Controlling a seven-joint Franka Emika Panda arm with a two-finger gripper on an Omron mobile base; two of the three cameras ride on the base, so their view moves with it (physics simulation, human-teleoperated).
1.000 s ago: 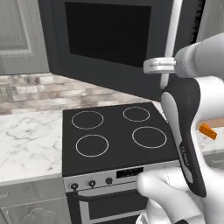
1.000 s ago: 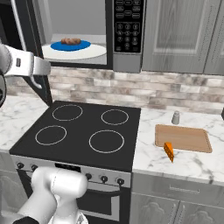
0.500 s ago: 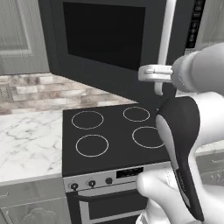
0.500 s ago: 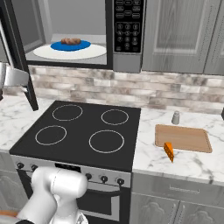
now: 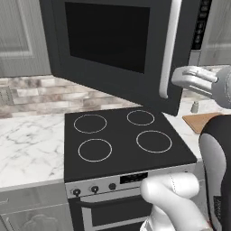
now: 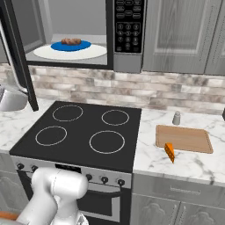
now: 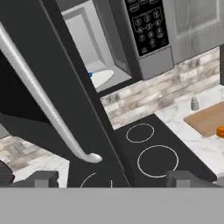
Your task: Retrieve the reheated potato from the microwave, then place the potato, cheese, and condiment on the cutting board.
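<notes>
The microwave [image 6: 127, 30] hangs over the stove with its door [image 5: 108, 45] swung wide open. Inside, the brown potato [image 6: 71, 41] lies on a blue plate [image 6: 70, 45] on the white turntable [image 6: 88, 53]. My gripper [image 7: 113, 178] is open, its fingertips [image 7: 41, 179] spread wide just below the lower end of the silver door handle [image 7: 48, 105], holding nothing. From the left base view the gripper [image 5: 177, 80] sits right beside the handle [image 5: 168, 49]. The cutting board [image 6: 183, 138] lies on the right counter, with the orange cheese [image 6: 169, 152] at its front edge and the condiment [image 6: 176, 117] behind it.
A black four-burner cooktop [image 6: 83, 132] lies under the microwave, with marble counter [image 5: 27, 144] on both sides. The open door [image 6: 17, 57] juts out over the stove's left side. Grey cabinets [image 6: 184, 35] hang to the right of the keypad [image 6: 128, 24].
The jaws went from shut on the door handle to wide open, letting it go. The hand has dropped a little, toward the handle's lower end.
</notes>
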